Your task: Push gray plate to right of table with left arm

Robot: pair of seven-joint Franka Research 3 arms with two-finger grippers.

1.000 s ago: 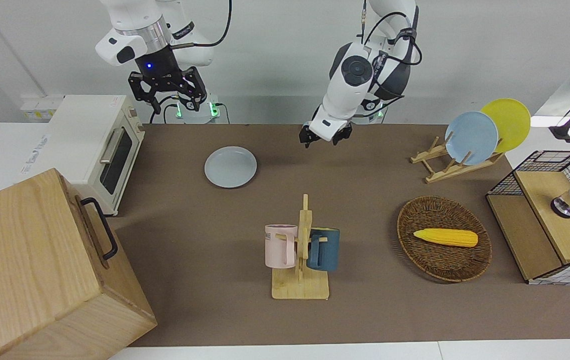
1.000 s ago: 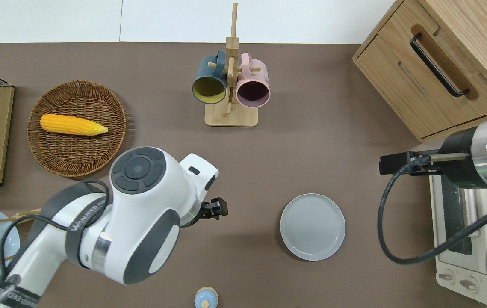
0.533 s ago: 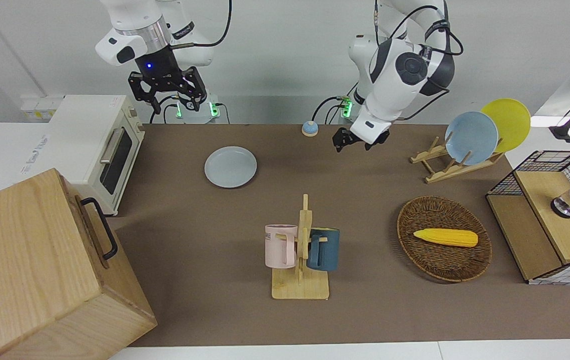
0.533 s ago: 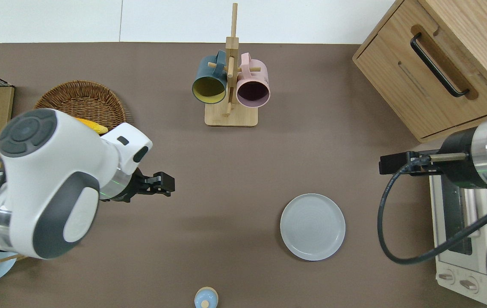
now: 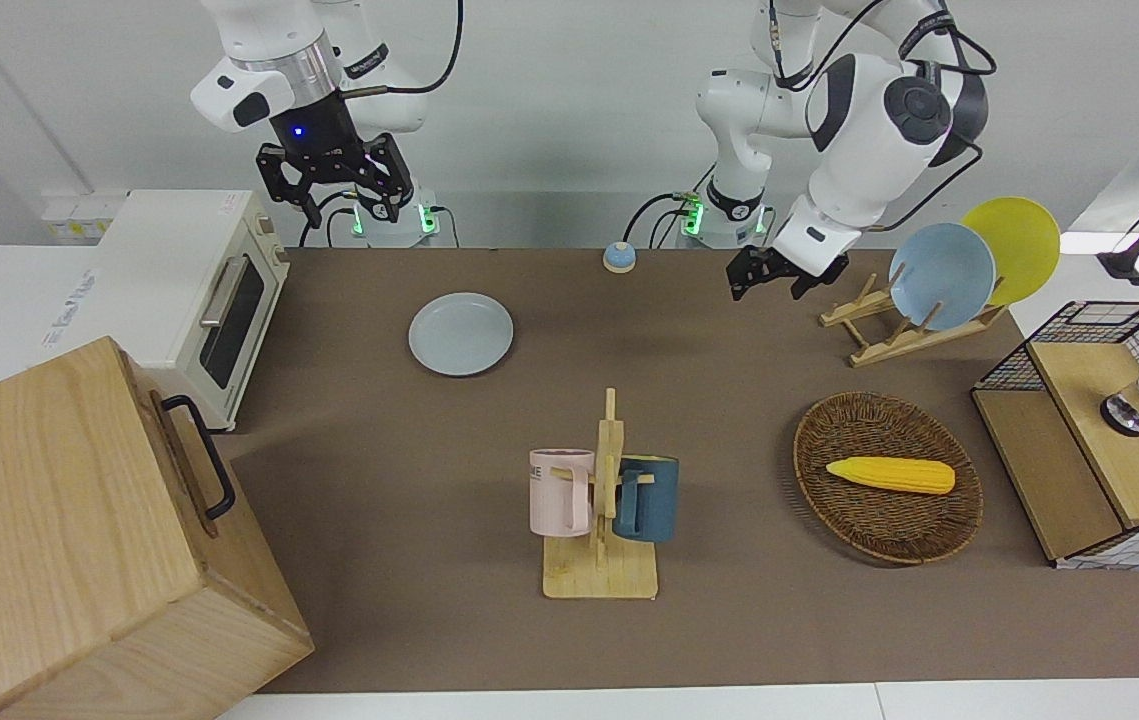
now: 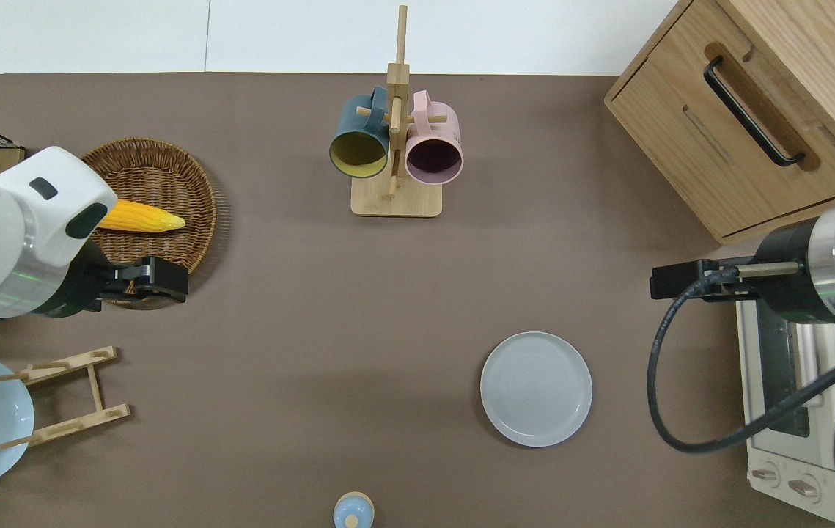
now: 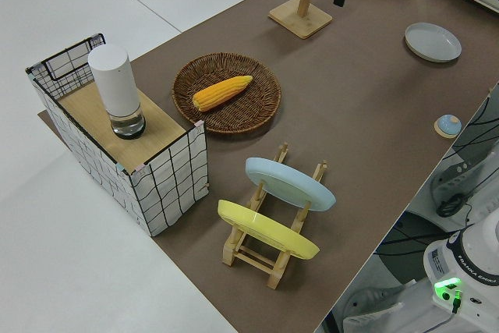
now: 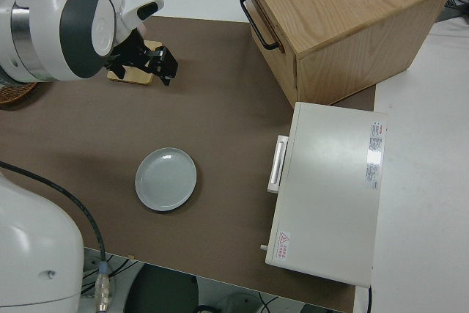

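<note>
The gray plate (image 5: 460,333) lies flat on the brown table (image 5: 729,420), toward the right arm's end and close to the toaster oven. It also shows in the overhead view (image 6: 536,389) and the right side view (image 8: 165,178). My left gripper (image 6: 168,279) is open and empty. It hangs over the edge of the wicker basket, well apart from the plate, and it also shows in the front view (image 5: 777,281). My right arm is parked, its gripper (image 5: 334,195) open.
A mug rack (image 5: 601,500) with a pink and a dark blue mug stands mid-table. A wicker basket (image 5: 887,520) holds a corn cob. A rack (image 5: 889,335) holds sky-blue and yellow plates. A toaster oven (image 5: 194,290), a wooden cabinet (image 5: 79,540) and a wire crate (image 5: 1099,430) stand at the table's ends.
My left arm has swung from near the table's middle toward its own end, away from the gray plate. The plate and the right arm have not moved.
</note>
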